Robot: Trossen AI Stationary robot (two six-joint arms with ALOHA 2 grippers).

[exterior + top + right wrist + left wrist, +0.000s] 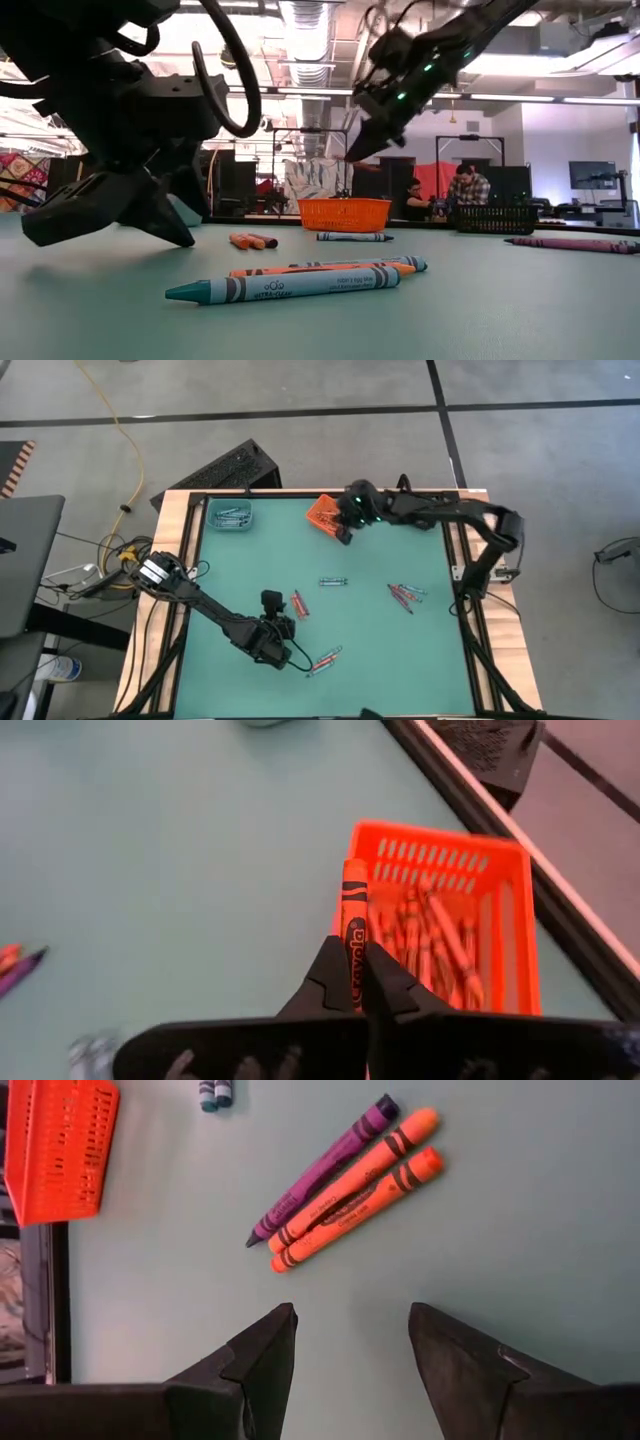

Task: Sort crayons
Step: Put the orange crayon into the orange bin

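Observation:
Loose crayons lie flat on the green table [380, 650]. My left gripper [350, 1350] stands open low over the table, just short of one purple and two orange crayons [345, 1185], which lie side by side; in the high view it is at the near left [283, 622]. My right gripper [355, 970] is shut on an orange crayon [354, 910] above the orange bin [440, 935], which stands at the far middle [322, 512] and has several orange crayons in it. A teal bin [230, 515] with blue-grey crayons stands at the far left. My right gripper pinches the orange crayon between its two fingers by its rear part [354, 952]. The crayon runs along the fingers, and its front end [354, 870] sticks out ahead of them. The fingers slant down from the table's right. The crayon is lifted clear, over the orange bin's wall.
Other loose crayons: two blue ones [333, 581] mid-table, a red and purple cluster [405, 595] at the right, and an orange and teal group [325, 658] near the front, just right of my left arm. A black bin [235, 465] sits beyond the table's far left corner. People sit far behind the table.

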